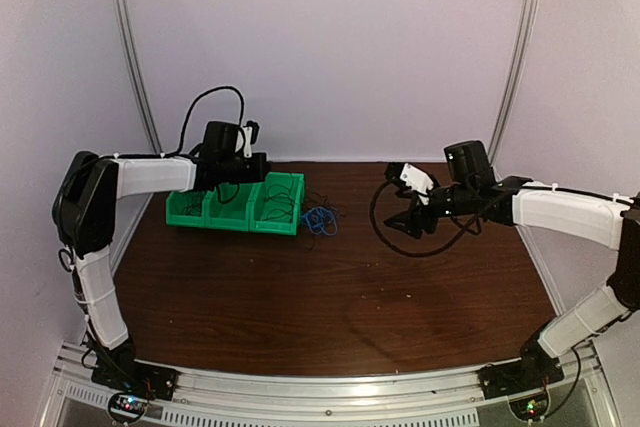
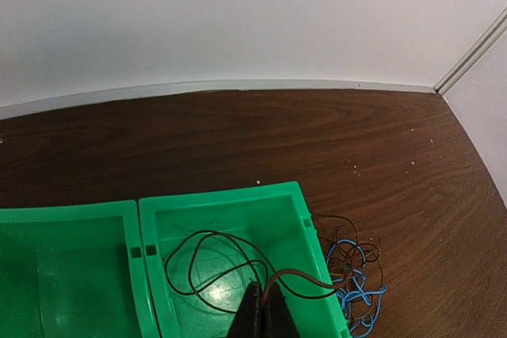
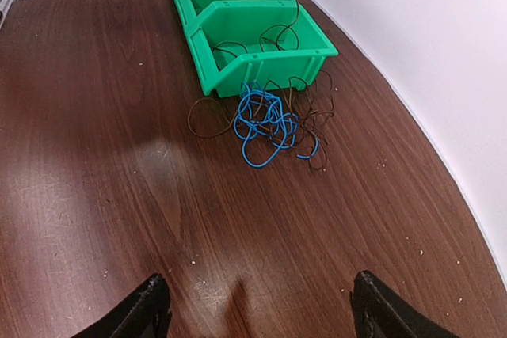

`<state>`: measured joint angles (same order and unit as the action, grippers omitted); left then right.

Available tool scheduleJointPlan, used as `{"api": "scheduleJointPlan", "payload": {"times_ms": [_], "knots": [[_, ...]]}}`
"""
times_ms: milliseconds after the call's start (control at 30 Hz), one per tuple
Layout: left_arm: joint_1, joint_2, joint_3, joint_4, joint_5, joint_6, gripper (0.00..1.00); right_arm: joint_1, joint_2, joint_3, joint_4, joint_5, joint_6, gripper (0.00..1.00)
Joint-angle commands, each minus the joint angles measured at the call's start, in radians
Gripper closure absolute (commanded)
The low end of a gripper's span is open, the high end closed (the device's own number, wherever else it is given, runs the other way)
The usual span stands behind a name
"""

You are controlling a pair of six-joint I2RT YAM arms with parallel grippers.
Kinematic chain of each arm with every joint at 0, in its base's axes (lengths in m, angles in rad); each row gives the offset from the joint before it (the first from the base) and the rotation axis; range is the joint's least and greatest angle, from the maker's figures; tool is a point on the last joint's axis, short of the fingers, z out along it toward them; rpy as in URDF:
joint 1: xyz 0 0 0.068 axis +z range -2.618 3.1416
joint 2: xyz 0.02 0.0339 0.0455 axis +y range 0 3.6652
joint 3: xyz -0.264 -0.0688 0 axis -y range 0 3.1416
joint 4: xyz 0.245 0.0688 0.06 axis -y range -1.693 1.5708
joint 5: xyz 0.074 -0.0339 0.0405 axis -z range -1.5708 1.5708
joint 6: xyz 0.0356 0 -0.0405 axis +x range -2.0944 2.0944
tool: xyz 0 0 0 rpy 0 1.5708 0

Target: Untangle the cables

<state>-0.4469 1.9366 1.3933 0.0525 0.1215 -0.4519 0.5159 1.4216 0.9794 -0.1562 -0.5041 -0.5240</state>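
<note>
bins (image 3: 261,61) green | tangled cable (image 3: 253,107) blue | thin cable (image 2: 305,276) dark brown | table (image 3: 119,195) brown wood-grain

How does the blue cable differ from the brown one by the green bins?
The blue cable lies bunched wholly on the table; the brown cable loops inside the green bin and spills out. The left gripper pinches the brown cable; the blue cable lies untouched. Both are thin, tangled together beside the bin.

The near half and middle of the counter (image 1: 330,297) lie bare. Toward the far left corner stand the green bins (image 1: 237,209). The left hand (image 2: 261,318) hangs over them, pinching a brown cable (image 2: 305,276) that trails to the tangle (image 3: 265,120) just beside their right end. The right hand (image 1: 405,224), fingers spread, hangs over the right side.
</note>
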Motion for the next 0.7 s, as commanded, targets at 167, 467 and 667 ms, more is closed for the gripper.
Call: {"api": "scheduleJointPlan", "payload": {"times_ms": [167, 467, 667], "knots": [[-0.018, 0.08, 0.035, 0.049, 0.054, -0.07, 1.0, -0.042, -0.067, -0.073, 0.014, -0.017, 0.029, 0.21], [-0.053, 0.14, 0.053, -0.021, 0.015, -0.095, 1.0, -0.069, -0.099, -0.088, 0.028, -0.036, 0.042, 0.2], [-0.054, 0.145, 0.054, -0.129, -0.097, -0.12, 1.0, -0.071, -0.098, -0.099, 0.041, -0.043, 0.046, 0.2]]}}
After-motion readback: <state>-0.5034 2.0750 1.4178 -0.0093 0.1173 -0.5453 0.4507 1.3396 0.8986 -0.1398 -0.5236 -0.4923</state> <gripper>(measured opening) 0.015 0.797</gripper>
